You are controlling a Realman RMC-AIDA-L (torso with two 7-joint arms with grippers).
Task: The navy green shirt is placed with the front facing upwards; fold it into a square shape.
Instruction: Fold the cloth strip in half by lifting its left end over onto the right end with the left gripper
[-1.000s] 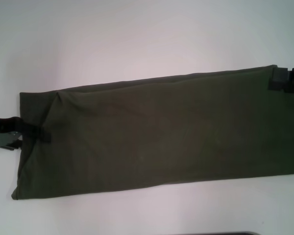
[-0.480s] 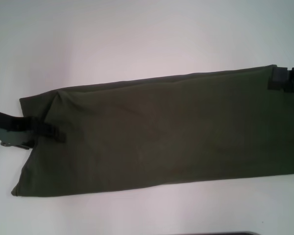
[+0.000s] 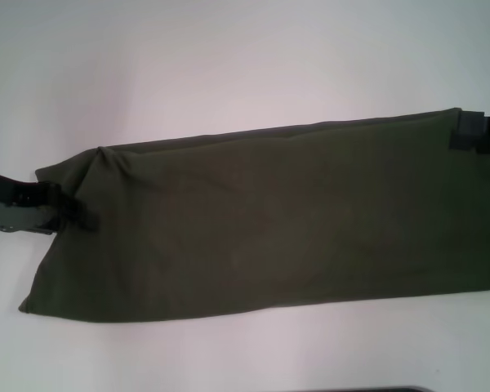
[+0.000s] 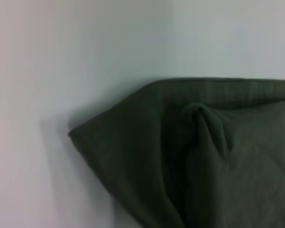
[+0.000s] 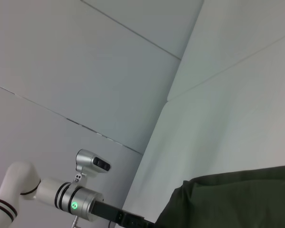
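Observation:
The navy green shirt [image 3: 269,229], folded into a long dark olive strip, lies slanted across the white table in the head view, with no lettering showing. At the strip's left end my left gripper [image 3: 75,214] is closing on the edge, one black finger on top of the cloth, which puckers up just above it. The left wrist view shows that bunched end of the shirt [image 4: 199,156]. My right gripper [image 3: 472,131] is open above the strip's far right corner. Low in the right wrist view lies the shirt [image 5: 237,199], with the left arm [image 5: 61,199] beyond it.
The white table [image 3: 229,65] surrounds the shirt on all sides. A dark edge [image 3: 359,389] shows at the bottom of the head view. Pale wall panels fill most of the right wrist view.
My left gripper pushed right over the shirt's left end, then drew back a little. The left edge has bunched and its upper corner has shifted right. The right gripper stayed put.

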